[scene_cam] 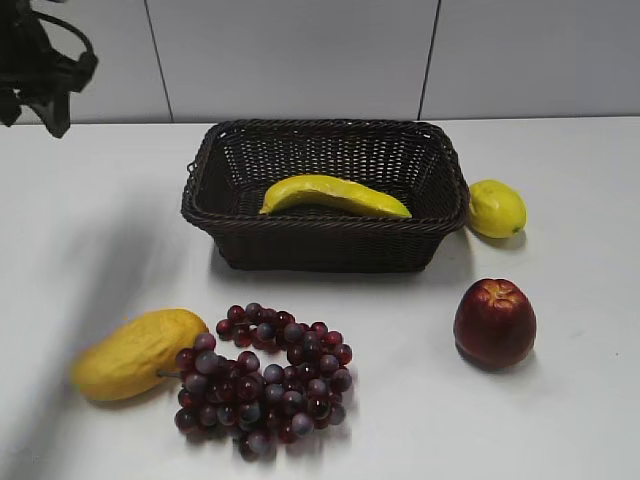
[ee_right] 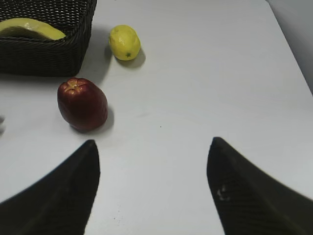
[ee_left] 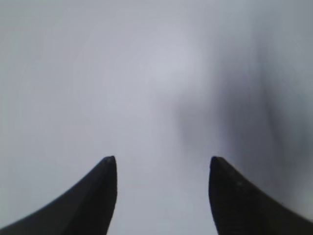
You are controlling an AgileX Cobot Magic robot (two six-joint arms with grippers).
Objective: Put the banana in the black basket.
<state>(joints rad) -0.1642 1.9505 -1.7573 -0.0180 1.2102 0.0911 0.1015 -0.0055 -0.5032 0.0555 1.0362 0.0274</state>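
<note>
Banana (scene_cam: 335, 196) lies left-right inside black basket (scene_cam: 326, 243) at worktop (scene_cam: 580, 400) centre, w/ left hand (ee_left: 163, 196) and right hand (ee_right: 152, 191) both released, empty, well apart from it.

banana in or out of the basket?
In. The banana lies across the floor of the basket, inside the rim, with no jaws near it; the right wrist view shows it behind the wall too.

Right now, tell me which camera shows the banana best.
The exterior view: the whole banana lies in the black basket. The right wrist view catches only part of it at the frame's top left; the left wrist view shows none.
</note>
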